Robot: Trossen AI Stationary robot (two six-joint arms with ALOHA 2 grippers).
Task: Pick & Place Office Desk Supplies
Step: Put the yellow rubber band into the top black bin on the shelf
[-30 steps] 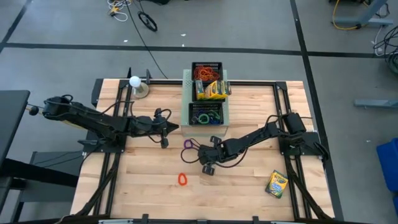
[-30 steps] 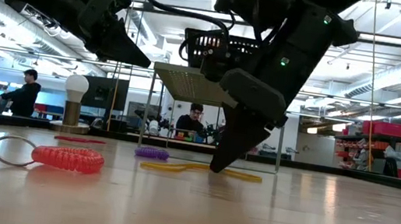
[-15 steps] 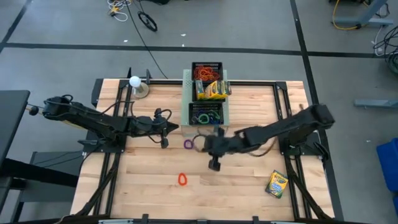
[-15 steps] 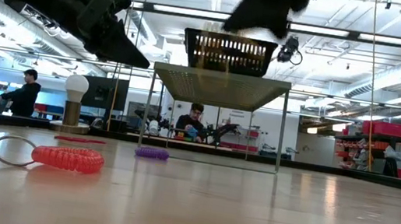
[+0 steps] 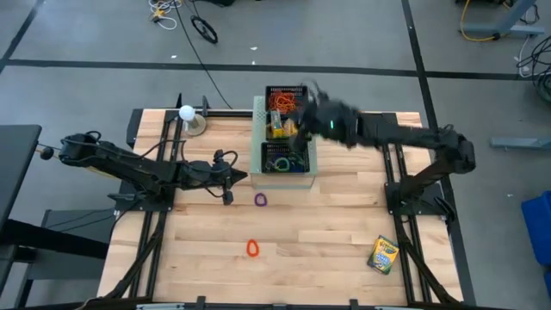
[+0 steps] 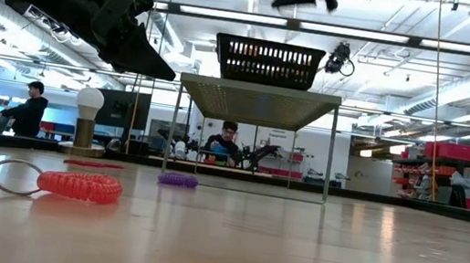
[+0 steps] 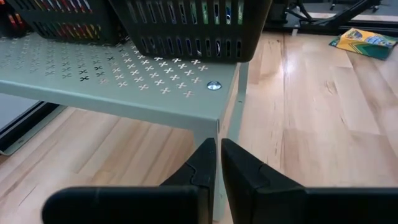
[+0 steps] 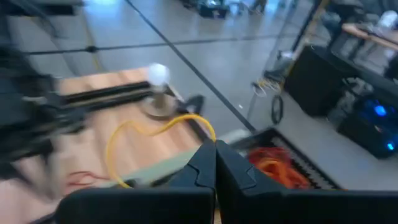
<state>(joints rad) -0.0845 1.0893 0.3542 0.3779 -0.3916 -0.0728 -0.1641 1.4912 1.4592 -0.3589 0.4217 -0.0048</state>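
Right gripper (image 8: pixel 215 152) above rear mesh tray (image 5: pixel 286 96) on pale-green box (image 5: pixel 256 129), fingers (image 8: pixel 239 168) pinched on yellow rubber band (image 8: pixel 134 140); loop hangs elongated from fingertips. Left gripper (image 7: pixel 218 155) idle beside box's left edge, fingers nearly closed, empty. Purple band (image 5: pixel 261 199), red band (image 5: pixel 252 248) flat on counter (image 5: pixel 344 241). Crayon box (image 5: pixel 383 254) at right front, long axis diagonal.

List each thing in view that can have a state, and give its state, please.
Right tool: shut on a yellow band, raised over the far tray.
Left tool: shut, empty, beside the green box.
Far tray: holds orange bands.
Near tray: holds green and blue bands.
Purple band: lying on the table.
Red coil: lying on the table.
Crayon box: lying flat on the table.
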